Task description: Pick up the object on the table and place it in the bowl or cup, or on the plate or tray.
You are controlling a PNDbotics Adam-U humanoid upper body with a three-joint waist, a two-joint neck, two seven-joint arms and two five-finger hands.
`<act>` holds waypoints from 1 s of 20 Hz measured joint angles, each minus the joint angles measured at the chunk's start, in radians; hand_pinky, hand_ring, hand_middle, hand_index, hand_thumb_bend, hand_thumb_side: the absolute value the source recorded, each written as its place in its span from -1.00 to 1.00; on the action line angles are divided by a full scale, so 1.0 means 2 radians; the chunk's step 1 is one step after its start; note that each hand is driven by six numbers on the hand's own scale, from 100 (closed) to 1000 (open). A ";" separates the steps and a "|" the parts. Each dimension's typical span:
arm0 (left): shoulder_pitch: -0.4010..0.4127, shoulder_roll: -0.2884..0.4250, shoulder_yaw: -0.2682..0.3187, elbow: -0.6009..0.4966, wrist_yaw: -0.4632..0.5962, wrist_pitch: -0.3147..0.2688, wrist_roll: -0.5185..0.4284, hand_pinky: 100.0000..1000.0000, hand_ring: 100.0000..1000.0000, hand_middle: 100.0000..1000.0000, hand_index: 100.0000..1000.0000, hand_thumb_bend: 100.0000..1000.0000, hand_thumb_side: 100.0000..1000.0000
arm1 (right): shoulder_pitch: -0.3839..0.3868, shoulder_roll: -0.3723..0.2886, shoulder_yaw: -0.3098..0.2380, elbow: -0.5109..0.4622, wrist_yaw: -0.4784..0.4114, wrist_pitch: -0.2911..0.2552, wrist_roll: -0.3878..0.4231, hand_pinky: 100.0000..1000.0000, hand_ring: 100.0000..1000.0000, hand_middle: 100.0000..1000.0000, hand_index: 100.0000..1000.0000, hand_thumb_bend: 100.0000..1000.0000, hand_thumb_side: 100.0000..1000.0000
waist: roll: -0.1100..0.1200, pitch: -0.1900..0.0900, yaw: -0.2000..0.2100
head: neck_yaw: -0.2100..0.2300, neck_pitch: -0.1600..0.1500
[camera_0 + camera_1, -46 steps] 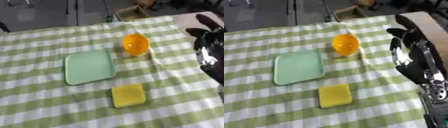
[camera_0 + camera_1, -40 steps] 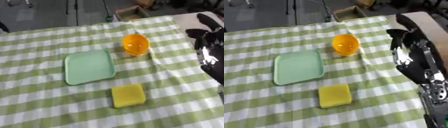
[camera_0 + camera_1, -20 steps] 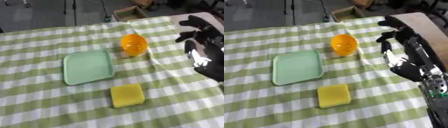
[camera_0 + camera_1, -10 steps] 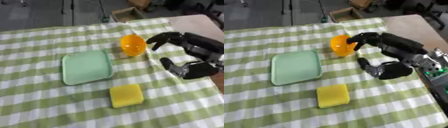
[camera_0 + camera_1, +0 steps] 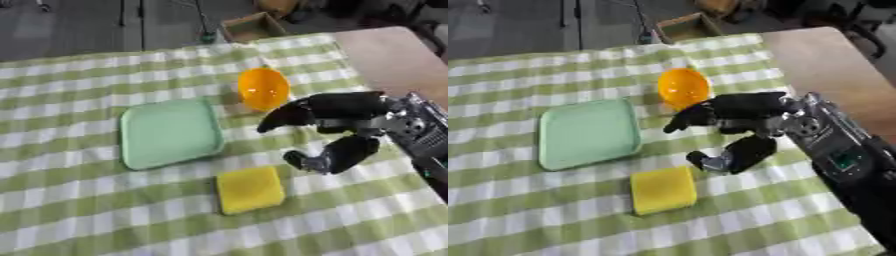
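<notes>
In the left eye view my right hand (image 5: 337,131), black, spread wide and holding nothing, hangs above the green-and-white checked tablecloth (image 5: 79,215), between the tilted orange plastic bowl (image 5: 262,89) and the flat yellow square sponge (image 5: 250,189); I judge my upper fingers could knock the bowl over if I drop carelessly, since they sit just beside it; in the right eye view the sponge lies near my lower thumb, untouched, and the pale green square plate (image 5: 588,132) waits to its upper left; I count one sponge, one bowl, one plate, one hand; my left hand shows nowhere.
</notes>
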 measured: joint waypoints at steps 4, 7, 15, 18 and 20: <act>0.000 0.000 0.000 0.000 0.000 0.000 0.000 0.04 0.46 0.52 0.67 -0.74 0.81 | -0.002 0.019 0.011 0.012 0.063 -0.014 -0.014 0.86 0.83 0.76 0.92 -0.53 0.56 | 0.000 0.000 0.000 | -0.001 0.000; 0.000 0.000 0.000 0.000 0.000 0.000 -0.001 0.04 0.46 0.52 0.67 -0.74 0.81 | -0.004 0.029 0.018 0.019 0.104 -0.025 -0.025 0.87 0.89 0.77 0.90 -0.26 0.69 | 0.000 0.000 0.000 | -0.002 0.000; 0.000 0.000 0.000 0.000 0.001 0.000 -0.002 0.04 0.46 0.52 0.67 -0.74 0.81 | -0.006 0.044 0.031 0.031 0.210 -0.057 -0.057 0.86 0.91 0.76 0.87 0.06 0.87 | 0.000 0.000 0.000 | -0.004 0.000; 0.000 0.000 0.000 0.000 0.001 0.000 -0.002 0.04 0.46 0.52 0.67 -0.74 0.81 | -0.005 0.050 0.033 0.041 0.236 -0.067 -0.067 0.86 0.92 0.75 0.86 0.06 0.88 | 0.000 0.000 0.000 | -0.004 0.000; 0.000 0.000 0.000 0.000 0.001 0.000 -0.002 0.04 0.46 0.52 0.67 -0.74 0.81 | -0.003 0.054 0.034 0.049 0.252 -0.073 -0.073 0.85 0.91 0.75 0.86 0.05 0.88 | 0.000 0.000 -0.001 | -0.005 0.000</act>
